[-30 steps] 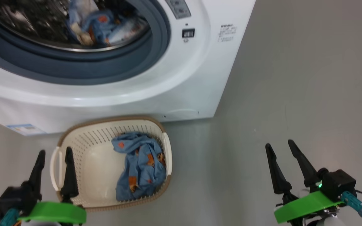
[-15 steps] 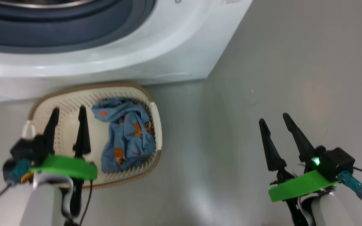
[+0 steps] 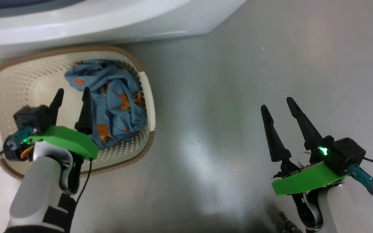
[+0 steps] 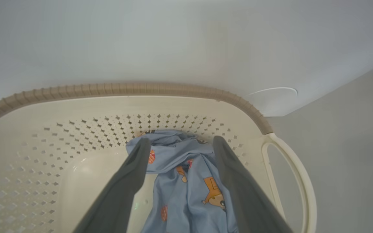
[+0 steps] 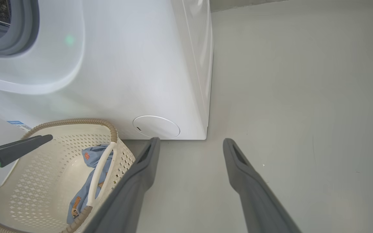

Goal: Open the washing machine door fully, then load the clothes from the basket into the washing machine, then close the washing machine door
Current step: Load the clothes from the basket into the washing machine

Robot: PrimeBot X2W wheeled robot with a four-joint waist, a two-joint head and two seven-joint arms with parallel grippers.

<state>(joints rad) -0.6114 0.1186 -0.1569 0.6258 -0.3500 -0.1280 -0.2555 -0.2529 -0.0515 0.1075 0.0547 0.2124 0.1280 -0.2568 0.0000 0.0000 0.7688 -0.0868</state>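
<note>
Head, step: loading, I judge. The left tool [image 3: 73, 90] hangs over the basket [image 3: 150, 97], jaws wide and empty, at the left edge of the clothes [image 3: 115, 94].
Head, clothes: one crumpled blue bear-print piece, heaped against the basket's right wall. The basket stands on the floor [image 3: 222, 97], close against the machine [image 3: 108, 19].
Head, right tool [image 3: 276, 103]: open, holding nothing, over bare floor well apart from the basket.
Left wrist, next move: the cloth [image 4: 186, 181] lies between the two fingers and below them (a fair line-up). It likely calls for a drop into the folds, then a close on a thick bunch.
Left wrist, handling: soft and limp; probably trails when lifted.
Right wrist, setting: the basket sits by the machine's lower front, with the blue cloth inside behind the handle. The right tool gapes over the floor.
</note>
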